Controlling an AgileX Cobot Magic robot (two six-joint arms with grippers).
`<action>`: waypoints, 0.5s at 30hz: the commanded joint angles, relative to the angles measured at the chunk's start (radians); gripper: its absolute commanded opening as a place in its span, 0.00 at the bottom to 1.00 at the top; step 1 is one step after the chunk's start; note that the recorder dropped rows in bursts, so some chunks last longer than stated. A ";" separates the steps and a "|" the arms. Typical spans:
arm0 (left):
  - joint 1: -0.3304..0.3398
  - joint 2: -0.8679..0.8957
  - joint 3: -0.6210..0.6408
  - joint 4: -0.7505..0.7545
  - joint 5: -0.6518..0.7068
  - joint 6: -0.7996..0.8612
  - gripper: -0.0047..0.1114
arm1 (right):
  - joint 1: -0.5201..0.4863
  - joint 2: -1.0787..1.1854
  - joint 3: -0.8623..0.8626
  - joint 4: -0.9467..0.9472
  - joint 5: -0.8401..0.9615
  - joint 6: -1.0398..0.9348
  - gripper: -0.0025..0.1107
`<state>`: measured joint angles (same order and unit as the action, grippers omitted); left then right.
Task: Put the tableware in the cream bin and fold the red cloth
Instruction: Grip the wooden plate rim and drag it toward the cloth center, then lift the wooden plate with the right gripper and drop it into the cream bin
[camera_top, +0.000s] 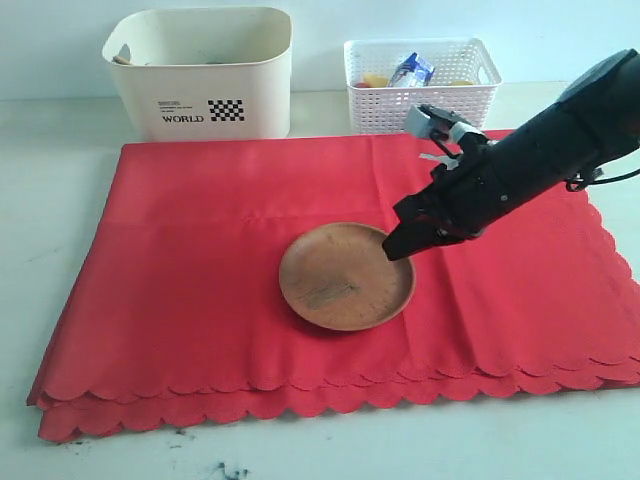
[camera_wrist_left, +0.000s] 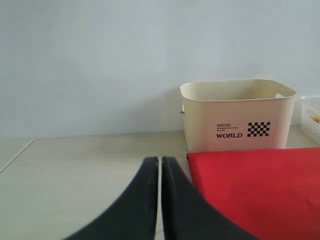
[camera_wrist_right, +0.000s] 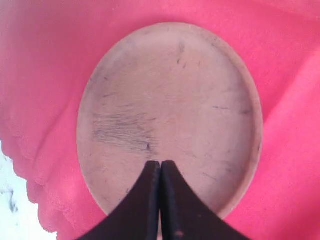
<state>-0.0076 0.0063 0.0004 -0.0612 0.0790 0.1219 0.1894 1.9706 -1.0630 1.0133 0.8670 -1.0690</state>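
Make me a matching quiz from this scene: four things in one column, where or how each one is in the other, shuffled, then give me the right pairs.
Column one
1. round brown plate
2. cream bin
3. white lattice basket
4. right gripper

Column two
A. holds a blue-and-white carton
B. lies on the red cloth
C. shut, tips at the plate's edge
D. printed with WORLD

Pairs: 1-B, 2-D, 3-A, 4-C
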 joint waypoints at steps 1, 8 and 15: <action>-0.004 -0.006 0.000 -0.006 0.001 -0.003 0.08 | -0.005 -0.002 -0.006 -0.133 -0.143 0.190 0.17; -0.004 -0.006 0.000 -0.006 0.001 -0.003 0.08 | -0.003 0.010 -0.006 -0.148 -0.186 0.252 0.41; -0.004 -0.006 0.000 -0.006 0.001 -0.003 0.08 | 0.080 0.069 -0.017 -0.064 -0.196 0.145 0.41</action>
<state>-0.0076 0.0063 0.0004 -0.0612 0.0790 0.1219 0.2303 2.0229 -1.0647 0.9223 0.6859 -0.8853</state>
